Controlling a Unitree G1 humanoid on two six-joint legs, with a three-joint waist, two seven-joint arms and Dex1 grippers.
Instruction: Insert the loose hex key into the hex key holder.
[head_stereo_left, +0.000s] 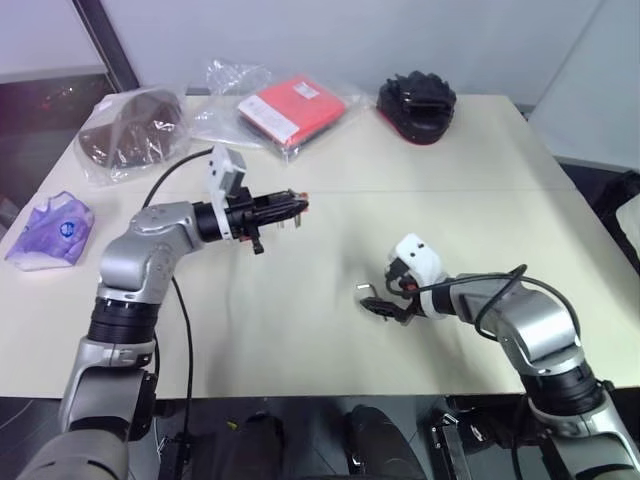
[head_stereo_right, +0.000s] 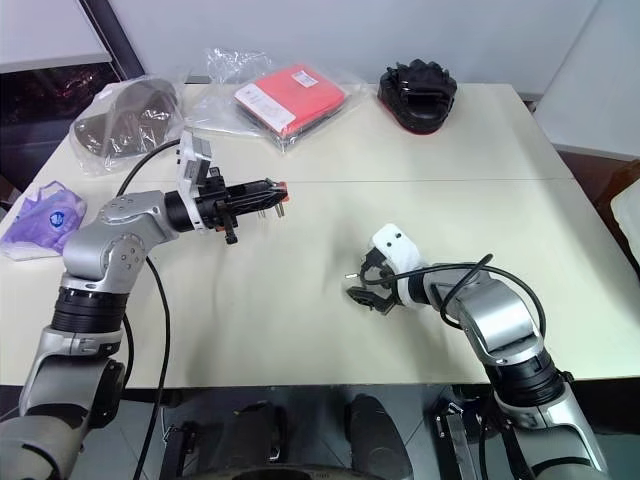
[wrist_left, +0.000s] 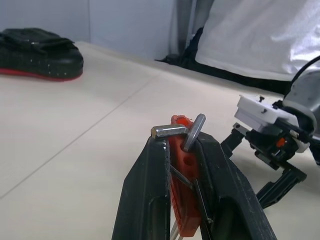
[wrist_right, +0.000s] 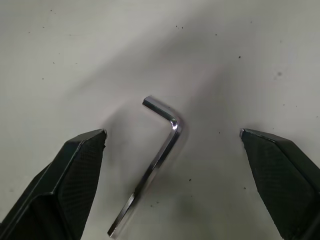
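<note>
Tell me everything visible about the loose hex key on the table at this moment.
The loose hex key is a thin, shiny grey metal rod bent into an L, with a short arm and a much longer one. It lies flat on the pale table, apparently untouched. The right gripper hangs just over it with its black fingers spread wide, one on either side of the key. In the head views it shows as a small hook near that gripper.

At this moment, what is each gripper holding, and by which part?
Left gripper clamps the hex key holder by its flat orange-red sides. Right gripper holds nothing, open astride the loose hex key.
</note>
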